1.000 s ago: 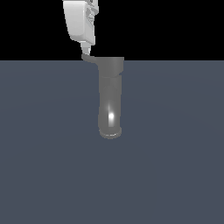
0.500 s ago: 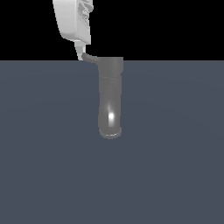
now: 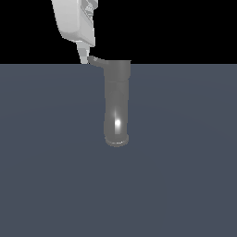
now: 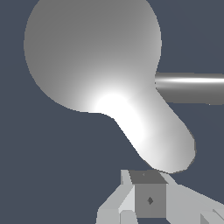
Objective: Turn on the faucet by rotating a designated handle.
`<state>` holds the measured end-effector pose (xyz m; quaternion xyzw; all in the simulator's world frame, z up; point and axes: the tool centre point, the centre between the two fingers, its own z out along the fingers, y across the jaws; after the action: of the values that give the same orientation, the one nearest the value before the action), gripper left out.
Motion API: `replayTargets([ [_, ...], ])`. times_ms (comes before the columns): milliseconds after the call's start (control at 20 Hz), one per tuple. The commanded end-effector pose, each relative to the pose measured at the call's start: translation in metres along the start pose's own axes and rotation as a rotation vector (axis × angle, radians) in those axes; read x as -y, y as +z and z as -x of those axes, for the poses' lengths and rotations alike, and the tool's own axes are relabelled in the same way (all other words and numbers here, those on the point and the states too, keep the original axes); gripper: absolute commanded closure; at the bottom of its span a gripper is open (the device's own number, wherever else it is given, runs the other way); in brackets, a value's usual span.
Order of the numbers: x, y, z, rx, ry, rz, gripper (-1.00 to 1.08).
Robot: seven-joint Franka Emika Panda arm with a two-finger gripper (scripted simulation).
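Glossy grey metal faucet (image 3: pixel 116 104) w/ matt white gripper (image 3: pixel 83 56)

I see the faucet (image 3: pixel 116 104) standing near the middle of the floor (image 3: pixel 185 162), flared rim at the lower end. Its handle (image 3: pixel 95 60) juts from the cap section toward the exterior view's left. My gripper (image 3: pixel 84 56) hangs above and left of the cap, fingertip right beside the handle's tip.

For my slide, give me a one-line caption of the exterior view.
White tool poised at the tip of the handle jutting from the upright grey faucet.
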<state>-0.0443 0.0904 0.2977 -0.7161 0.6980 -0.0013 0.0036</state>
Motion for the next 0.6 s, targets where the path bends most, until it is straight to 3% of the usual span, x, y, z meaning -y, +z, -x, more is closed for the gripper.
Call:
replayTargets([
  [0, -0.008, 0.0, -0.017, -0.003, 0.023, 0.004, 1.08],
  [500, -0.036, 0.0, -0.031, -0.003, 0.024, 0.007, 1.08],
  [550, -0.034, 0.0, -0.014, -0.002, -0.007, 0.005, 1.08],
])
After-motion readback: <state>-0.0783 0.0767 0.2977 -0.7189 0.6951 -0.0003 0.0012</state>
